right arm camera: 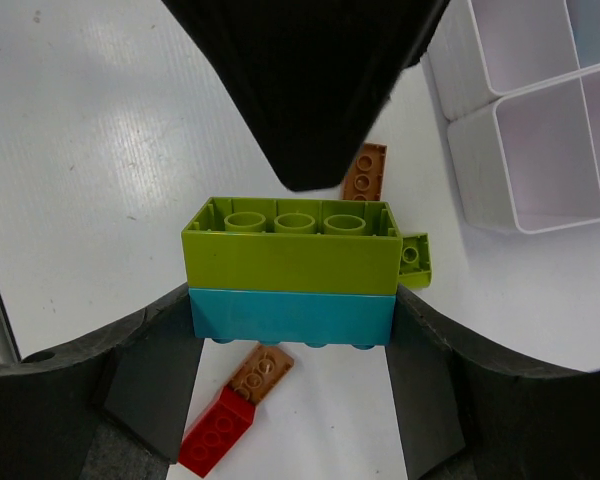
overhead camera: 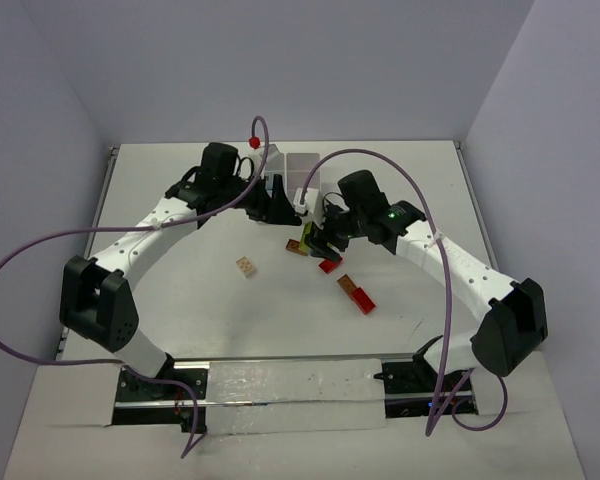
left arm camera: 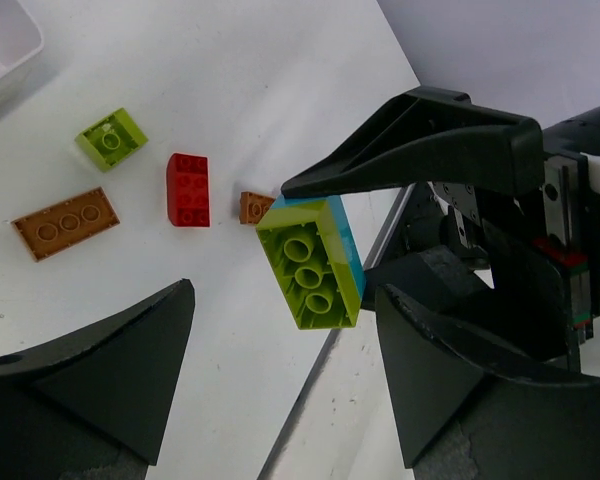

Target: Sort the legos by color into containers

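The white table [overhead camera: 230,320] bears a white compartment tray [overhead camera: 303,160] at 12 o'clock. A tan brick [overhead camera: 246,267] lies at 8 o'clock from centre; a red brick [overhead camera: 329,265] and an orange-brown-and-red piece [overhead camera: 357,294] lie toward 4 o'clock

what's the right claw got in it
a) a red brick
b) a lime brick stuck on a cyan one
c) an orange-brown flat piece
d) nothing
b: in the right wrist view, the lime-and-cyan stacked pair sits clamped between the two fingers of the right claw, while the red brick lies loose on the table.
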### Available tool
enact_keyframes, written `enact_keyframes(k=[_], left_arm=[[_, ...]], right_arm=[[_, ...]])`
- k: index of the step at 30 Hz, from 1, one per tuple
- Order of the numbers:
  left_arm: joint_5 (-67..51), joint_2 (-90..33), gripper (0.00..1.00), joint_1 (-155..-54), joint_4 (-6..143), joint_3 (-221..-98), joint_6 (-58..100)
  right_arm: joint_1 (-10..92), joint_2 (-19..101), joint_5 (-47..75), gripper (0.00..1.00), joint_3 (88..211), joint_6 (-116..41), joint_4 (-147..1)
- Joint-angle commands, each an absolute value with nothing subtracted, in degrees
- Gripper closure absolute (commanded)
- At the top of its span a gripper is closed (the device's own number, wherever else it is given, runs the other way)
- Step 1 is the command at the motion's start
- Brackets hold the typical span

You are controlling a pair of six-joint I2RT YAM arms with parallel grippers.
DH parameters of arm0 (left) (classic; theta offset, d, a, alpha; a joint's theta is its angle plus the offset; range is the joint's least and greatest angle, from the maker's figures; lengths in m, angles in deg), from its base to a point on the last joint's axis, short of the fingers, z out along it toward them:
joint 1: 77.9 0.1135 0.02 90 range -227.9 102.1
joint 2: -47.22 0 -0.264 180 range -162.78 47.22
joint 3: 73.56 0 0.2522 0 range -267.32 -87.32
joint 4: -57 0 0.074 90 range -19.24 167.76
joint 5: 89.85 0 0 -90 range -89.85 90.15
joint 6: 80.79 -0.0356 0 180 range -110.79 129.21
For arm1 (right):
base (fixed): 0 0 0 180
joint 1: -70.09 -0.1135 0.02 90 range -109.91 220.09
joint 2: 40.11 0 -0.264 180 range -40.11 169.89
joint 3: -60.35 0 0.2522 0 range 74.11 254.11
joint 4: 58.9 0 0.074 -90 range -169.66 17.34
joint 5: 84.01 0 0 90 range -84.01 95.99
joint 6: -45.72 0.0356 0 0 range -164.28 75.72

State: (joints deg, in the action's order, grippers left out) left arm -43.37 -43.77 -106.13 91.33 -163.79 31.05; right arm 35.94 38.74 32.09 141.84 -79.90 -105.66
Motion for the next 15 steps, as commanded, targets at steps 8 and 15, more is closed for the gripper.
enact_keyframes(k=[8,15], left_arm=[[-45.3,-47.5,0.21,-108.0,92.1,-167.4,33.2],[-49.1,-48.5,0.27,-108.6,90.2,-167.0,35.2]], right_arm=[[33.5,36.8,30.1,0.70,144.7,-77.5,-103.8],[32.9,37.1,29.7,0.71,145.4,-77.4,-104.1]])
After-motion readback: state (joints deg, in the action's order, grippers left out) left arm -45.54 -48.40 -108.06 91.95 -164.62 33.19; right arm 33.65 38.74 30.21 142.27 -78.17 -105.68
